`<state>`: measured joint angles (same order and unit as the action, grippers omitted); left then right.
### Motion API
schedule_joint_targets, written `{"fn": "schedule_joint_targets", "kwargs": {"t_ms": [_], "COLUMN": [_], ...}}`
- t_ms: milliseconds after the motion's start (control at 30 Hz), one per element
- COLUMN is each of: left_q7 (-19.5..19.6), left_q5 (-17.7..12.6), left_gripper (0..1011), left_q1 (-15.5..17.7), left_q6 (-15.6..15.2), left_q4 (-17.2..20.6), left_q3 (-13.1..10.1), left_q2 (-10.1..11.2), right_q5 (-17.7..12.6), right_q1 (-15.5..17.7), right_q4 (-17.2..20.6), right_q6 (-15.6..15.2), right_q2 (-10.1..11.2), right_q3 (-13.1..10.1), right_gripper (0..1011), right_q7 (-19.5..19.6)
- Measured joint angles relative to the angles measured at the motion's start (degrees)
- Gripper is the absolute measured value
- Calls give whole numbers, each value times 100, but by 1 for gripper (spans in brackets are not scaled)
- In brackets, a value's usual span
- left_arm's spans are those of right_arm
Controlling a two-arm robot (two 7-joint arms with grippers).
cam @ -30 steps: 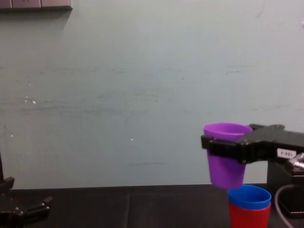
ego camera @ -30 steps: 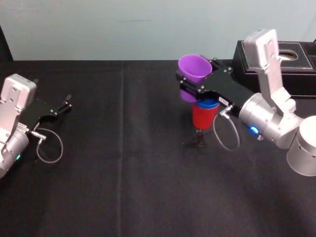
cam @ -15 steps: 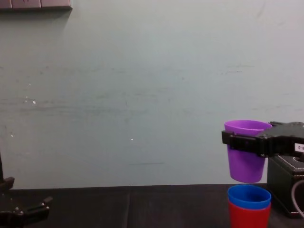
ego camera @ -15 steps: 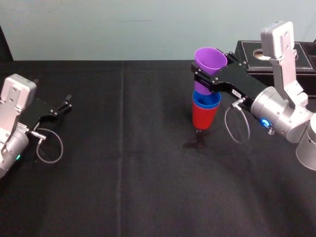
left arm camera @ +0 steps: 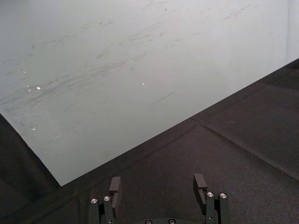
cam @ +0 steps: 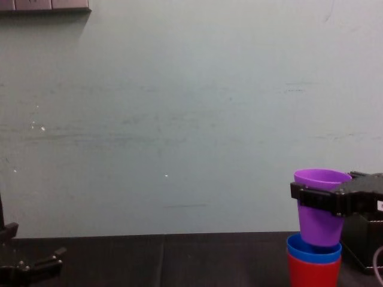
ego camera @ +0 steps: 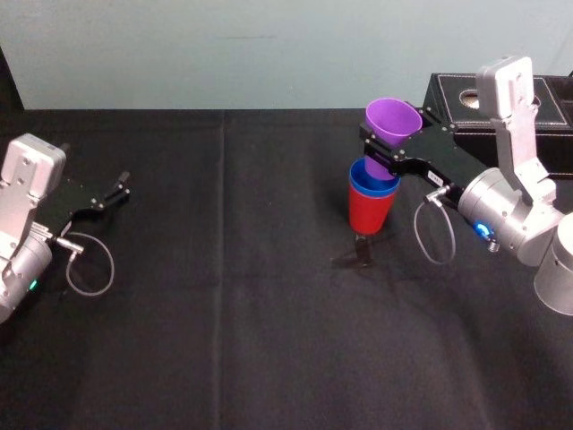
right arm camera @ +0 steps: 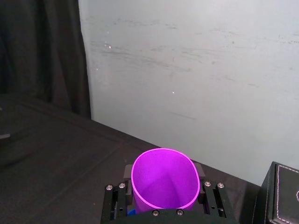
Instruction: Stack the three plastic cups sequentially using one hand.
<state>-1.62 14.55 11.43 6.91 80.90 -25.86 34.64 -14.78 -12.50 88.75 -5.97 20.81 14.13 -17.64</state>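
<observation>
Since half a second ago I have brought the purple cup [ego camera: 392, 121] lower, and its base now dips into the mouth of the blue cup [ego camera: 362, 187], where before it hung clear above it. My right gripper [ego camera: 383, 149] is clamped on the purple cup just under its rim, one jaw on each side, and in the right wrist view the cup [right arm camera: 164, 184] sits upright between my jaws with its open mouth facing up. The blue cup is nested in the red cup [ego camera: 369, 213], with only its rim band showing above the red one. From the chest view the purple cup [cam: 320, 220] stands straight over the red cup [cam: 313, 272], with most of its body above the blue rim [cam: 313, 250] and my gripper [cam: 318, 199] across its upper part. The red cup stands upright on the black table [ego camera: 224, 313]. The black stitched box [ego camera: 457, 97] lies behind the red cup and to its right, apart from it. My left gripper [ego camera: 119, 189] rests far to the left of the red cup, low over the table, its fingers [left arm camera: 115, 185] spread apart and holding nothing.
</observation>
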Motion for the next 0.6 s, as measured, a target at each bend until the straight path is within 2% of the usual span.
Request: {"fn": "schedule_joint_targets", "kwargs": {"t_ms": [300, 600], "left_q7": [0, 0], "left_q5": [0, 0], "left_gripper": [1005, 1005], "left_q1": [0, 0], "left_q6": [0, 0], "left_q4": [0, 0], "left_q3": [0, 0], "left_q2": [0, 0], "right_q5": [45, 50], "right_q1": [-38, -46], "right_q4": [-271, -316], "right_q6": [132, 174], "right_q2": [-83, -109], "right_q3": [42, 45], "right_gripper": [743, 743], "right_q7": [-19, -58]}}
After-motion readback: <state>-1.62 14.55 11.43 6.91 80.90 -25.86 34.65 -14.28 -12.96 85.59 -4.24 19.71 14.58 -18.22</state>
